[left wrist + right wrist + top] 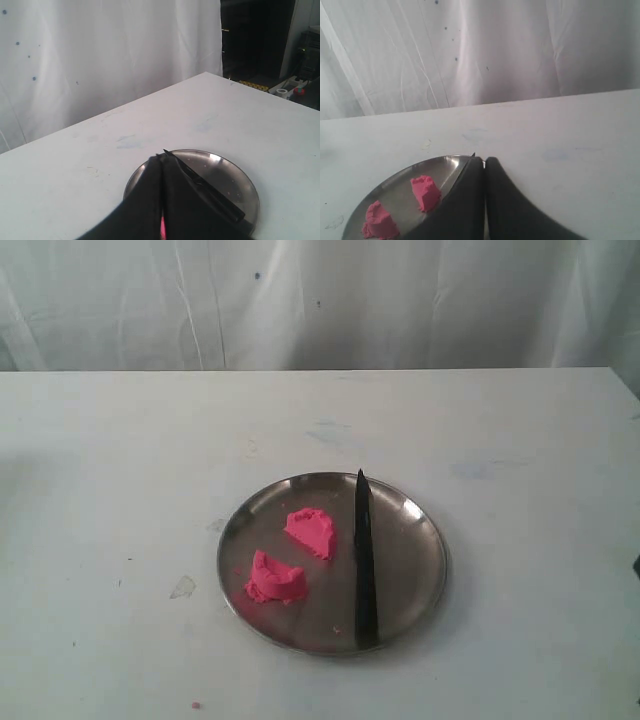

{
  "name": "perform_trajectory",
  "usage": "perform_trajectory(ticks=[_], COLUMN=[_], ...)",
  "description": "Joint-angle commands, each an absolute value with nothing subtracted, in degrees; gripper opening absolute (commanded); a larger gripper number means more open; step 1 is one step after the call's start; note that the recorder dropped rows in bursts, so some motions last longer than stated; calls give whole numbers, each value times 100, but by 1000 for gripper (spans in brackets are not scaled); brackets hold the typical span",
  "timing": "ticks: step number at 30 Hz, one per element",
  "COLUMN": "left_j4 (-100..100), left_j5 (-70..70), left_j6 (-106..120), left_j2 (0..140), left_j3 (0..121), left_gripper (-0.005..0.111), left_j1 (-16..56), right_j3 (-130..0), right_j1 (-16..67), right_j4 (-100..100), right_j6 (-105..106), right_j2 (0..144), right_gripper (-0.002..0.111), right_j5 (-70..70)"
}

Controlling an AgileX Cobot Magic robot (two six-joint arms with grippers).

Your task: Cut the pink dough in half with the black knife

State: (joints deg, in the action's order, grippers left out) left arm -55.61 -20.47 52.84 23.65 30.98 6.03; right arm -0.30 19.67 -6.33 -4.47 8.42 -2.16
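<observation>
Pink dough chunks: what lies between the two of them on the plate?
Only bare steel plate separates the dough chunks in the exterior view; the black knife lies beside them.

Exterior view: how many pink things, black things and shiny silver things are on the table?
Pink dough chunks: 2, one and another
Black knife: 1
Silver steel plate: 1
Total: 4
A tiny pink crumb also lies off the plate, not counted.

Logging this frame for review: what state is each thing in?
pink dough: cut in two chunks, apart, on the plate
black knife: lying flat on the plate, unheld
steel plate: on the table
left gripper: fingers shut, empty
right gripper: fingers shut, empty
</observation>
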Motion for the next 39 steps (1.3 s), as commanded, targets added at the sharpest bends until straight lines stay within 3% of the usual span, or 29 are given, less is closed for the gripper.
perform_trajectory(ticks=[1, 26, 35, 39], left_j4=[-5647, -5022, -1181, -1055], left_j5=[-2082, -1789, -642, -82], left_j6=[5290, 5125, 398, 377], left_j2=[2331, 2293, 1635, 1269], left_j3=[3062, 3004, 2029, 1357], left_gripper=[0, 0, 0, 0], left_j1=[581, 592, 592, 592], right_j3=[0, 0, 0, 0], right_j1=[1932, 1932, 1932, 1932], right_j4=[-403, -424, -424, -424], right_j6=[-476, -476, -476, -476], right_j2=[294, 0, 0, 0], right_gripper=[0, 0, 0, 0], right_j5=[120, 293, 293, 293])
